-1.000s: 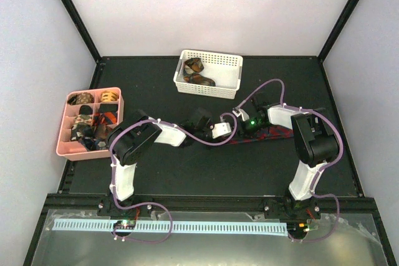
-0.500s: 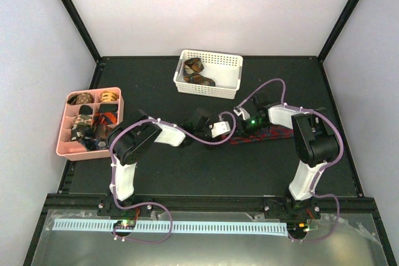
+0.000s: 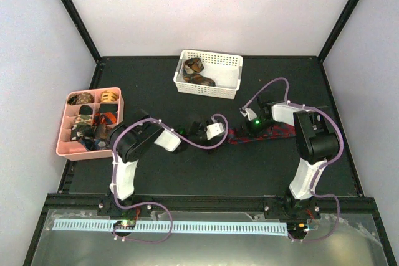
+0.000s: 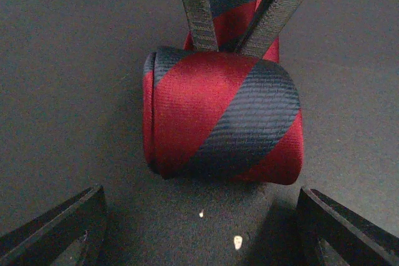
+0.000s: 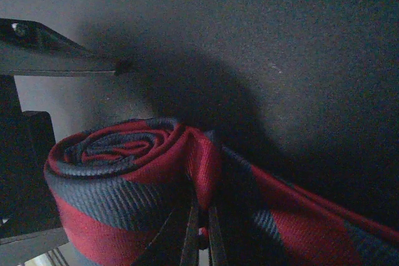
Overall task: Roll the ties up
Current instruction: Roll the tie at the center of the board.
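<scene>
A red tie with dark blue-grey stripes (image 3: 272, 132) lies on the black table, its left end wound into a coil (image 4: 221, 123). My left gripper (image 4: 202, 235) stands open just short of the coil, one finger (image 4: 56, 232) at each side, nothing between them. In the top view the left gripper (image 3: 223, 134) sits left of the coil. My right gripper (image 5: 201, 241) is shut on a fold of the tie right behind the coil (image 5: 112, 182); its thin fingers (image 4: 198, 10) show above the coil in the left wrist view. From above, the right gripper (image 3: 242, 133) sits over the tie.
A white basket (image 3: 232, 74) at the back holds loose ties (image 3: 198, 73). A pink compartment tray (image 3: 61, 144) at the left holds several rolled ties (image 3: 87, 123). Purple cables loop over both arms.
My left gripper has opened, let go of the coil and drawn back to the left. My right gripper has closed on the tie behind the coil.
</scene>
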